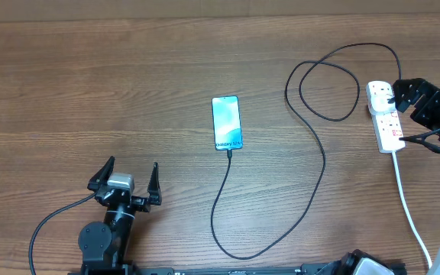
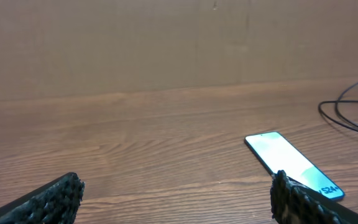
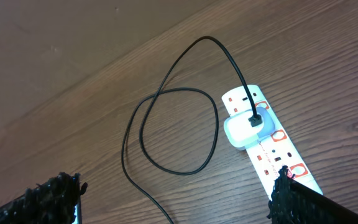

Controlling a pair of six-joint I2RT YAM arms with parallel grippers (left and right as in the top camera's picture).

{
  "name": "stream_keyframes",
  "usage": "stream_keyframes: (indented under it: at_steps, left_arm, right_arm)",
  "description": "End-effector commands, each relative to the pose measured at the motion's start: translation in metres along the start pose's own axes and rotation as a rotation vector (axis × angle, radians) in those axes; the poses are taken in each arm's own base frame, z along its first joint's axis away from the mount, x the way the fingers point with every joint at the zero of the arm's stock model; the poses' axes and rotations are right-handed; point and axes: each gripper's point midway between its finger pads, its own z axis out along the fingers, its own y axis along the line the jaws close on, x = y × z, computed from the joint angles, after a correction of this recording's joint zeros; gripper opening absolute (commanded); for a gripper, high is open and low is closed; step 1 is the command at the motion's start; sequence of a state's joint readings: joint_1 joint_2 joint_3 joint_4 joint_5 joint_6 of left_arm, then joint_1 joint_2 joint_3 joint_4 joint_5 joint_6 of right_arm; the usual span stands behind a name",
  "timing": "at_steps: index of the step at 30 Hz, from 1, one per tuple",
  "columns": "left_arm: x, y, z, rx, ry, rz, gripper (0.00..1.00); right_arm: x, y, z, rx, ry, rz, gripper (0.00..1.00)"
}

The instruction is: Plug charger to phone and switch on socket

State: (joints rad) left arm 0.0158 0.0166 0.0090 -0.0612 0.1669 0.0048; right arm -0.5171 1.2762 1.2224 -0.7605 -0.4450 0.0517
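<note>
Your surface (image 1: 90, 76) is brown wood grain, and its broadest plain stretch runs across the left and far side. In the left wrist view a flat brown wall (image 2: 166, 43) rises from its far edge. At the near left, your left end effector (image 1: 133, 172) is raised with its fingers spread fully wide, gripping nothing, wood on every side of it. Right of it, mid-surface, the phone (image 1: 227, 122) lies flat and face up. The charger (image 1: 324, 164) meets the phone's near short edge, dips toward the near edge, climbs right, loops once and ends at a white adapter (image 3: 244, 127) seated in the socket (image 1: 388, 126). The socket lies close to the right edge, and its white cord (image 1: 407, 206) trails to the near edge. Your right end effector (image 3: 173, 205) hangs above the socket's far end, fingers as wide as they go, holding nothing. Whether the red switches (image 3: 278, 135) are on, you cannot tell.
</note>
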Motion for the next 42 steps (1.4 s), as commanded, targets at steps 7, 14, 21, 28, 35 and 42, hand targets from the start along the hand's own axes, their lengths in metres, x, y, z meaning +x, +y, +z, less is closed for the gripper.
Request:
stream_keyframes:
  at_steps: [7,14,21,28,35,42]
  left_arm:
    - [0.0016,0.0144,-0.0012,-0.08,0.002,0.025,0.99]
    - [0.0016,0.0138,-0.0011,-0.077,0.002,0.025,1.0]
    - [0.0016,0.0138,-0.0011,-0.077,0.002,0.025,0.99]
    - [0.0016,0.0138,-0.0011,-0.077,0.002,0.025,1.0]
    - [0.0016,0.0138,-0.0011,-0.077,0.002,0.025,1.0]
    - [0.0017,0.0138,-0.0011,-0.077,0.003,0.025,1.0]
  right_arm:
    - [0.0006,0.0007,-0.0003,-0.004,-0.001,-0.008,1.0]
    - [0.0006,0.0005,-0.0003,-0.003,-0.001,-0.007,1.0]
    - [0.0006,0.0005,-0.0003,-0.003,-0.001,-0.007,1.0]
    - [0.0006,0.0006,-0.0003,-0.004,-0.001,-0.008,1.0]
    - [0.0006,0.0006,-0.0003,-0.004,-0.001,-0.008,1.0]
    - [0.0006,0.0006,-0.0003,-0.004,-0.001,-0.008,1.0]
